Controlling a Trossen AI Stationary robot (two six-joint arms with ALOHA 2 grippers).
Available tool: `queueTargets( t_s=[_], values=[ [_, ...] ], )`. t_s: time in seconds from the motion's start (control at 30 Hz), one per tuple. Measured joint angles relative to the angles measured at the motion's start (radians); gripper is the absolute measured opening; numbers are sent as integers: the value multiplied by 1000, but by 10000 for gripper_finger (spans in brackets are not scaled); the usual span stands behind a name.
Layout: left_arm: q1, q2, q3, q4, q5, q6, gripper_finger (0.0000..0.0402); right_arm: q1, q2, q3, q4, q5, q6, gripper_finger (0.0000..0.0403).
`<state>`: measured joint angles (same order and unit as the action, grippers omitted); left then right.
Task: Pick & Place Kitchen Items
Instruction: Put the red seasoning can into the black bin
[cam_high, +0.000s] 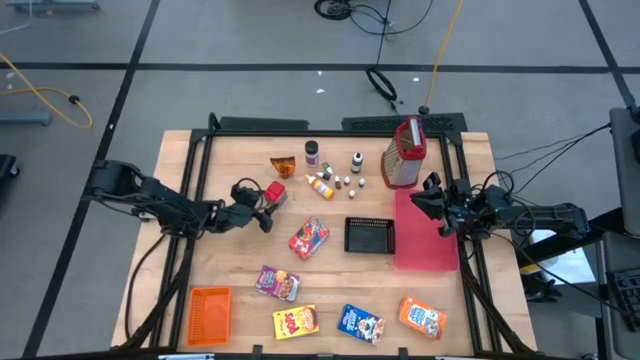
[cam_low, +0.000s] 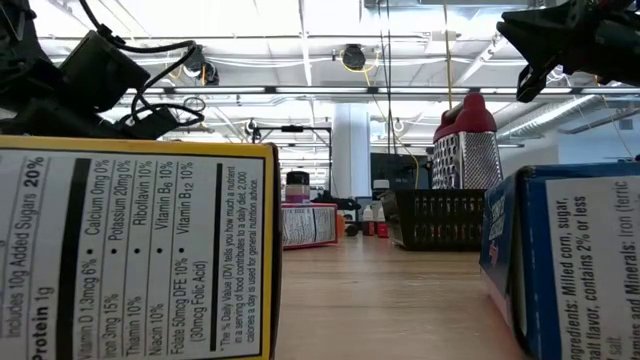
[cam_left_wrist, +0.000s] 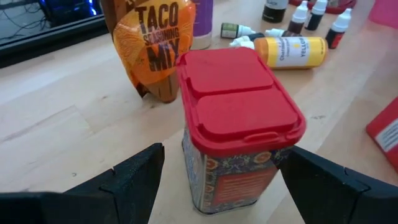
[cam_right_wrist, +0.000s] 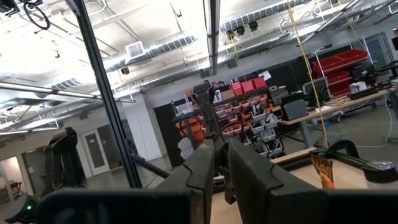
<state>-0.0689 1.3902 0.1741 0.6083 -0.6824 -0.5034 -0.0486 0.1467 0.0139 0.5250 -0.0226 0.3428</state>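
Note:
A small tin with a red flip lid (cam_left_wrist: 239, 124) stands upright on its base on the wooden table (cam_high: 230, 260), left of centre (cam_high: 276, 193). My left gripper (cam_left_wrist: 224, 183) is open and low over the table. Its fingers stand on either side of the tin's lower body, with a gap showing on one side; in the high view the gripper (cam_high: 262, 207) shows beside the tin. An orange taco seasoning packet (cam_left_wrist: 155, 43) and a yellow bottle (cam_left_wrist: 292, 51) lie beyond the tin. My right gripper (cam_high: 432, 200) is slightly open, raised over the red tray (cam_high: 425, 250) and holds nothing.
Small bottles (cam_high: 348, 176) and a grater (cam_high: 405, 153) stand at the back. A red box (cam_high: 308, 238) and a black mesh basket (cam_high: 369, 235) sit mid-table. Along the near edge lie an orange crate (cam_high: 210, 316) and purple (cam_high: 278, 283), yellow (cam_high: 296, 322), blue (cam_high: 361, 323) and orange (cam_high: 422, 317) boxes.

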Motion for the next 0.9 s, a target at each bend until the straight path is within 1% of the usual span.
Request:
queueTargets(
  t_s=[0.13, 0.23, 0.33, 0.57, 0.6, 0.9],
  values=[
    [1, 12, 0, 3, -4, -32, 318, 0, 0, 0, 0, 0, 0, 43],
    [2, 12, 0, 4, -9, -51, 304, 0, 0, 0, 0, 0, 0, 43],
    [2, 11, 0, 4, -8, -52, 271, 0, 0, 0, 0, 0, 0, 43],
    [2, 11, 1, 4, -11, -52, 162, 0, 0, 0, -5, 0, 0, 43],
    [2, 11, 1, 4, -11, -52, 153, 0, 0, 0, -6, 0, 0, 43],
    [2, 10, 1, 4, 11, -34, 153, 0, 0, 0, -7, 0, 0, 43]
  ],
)
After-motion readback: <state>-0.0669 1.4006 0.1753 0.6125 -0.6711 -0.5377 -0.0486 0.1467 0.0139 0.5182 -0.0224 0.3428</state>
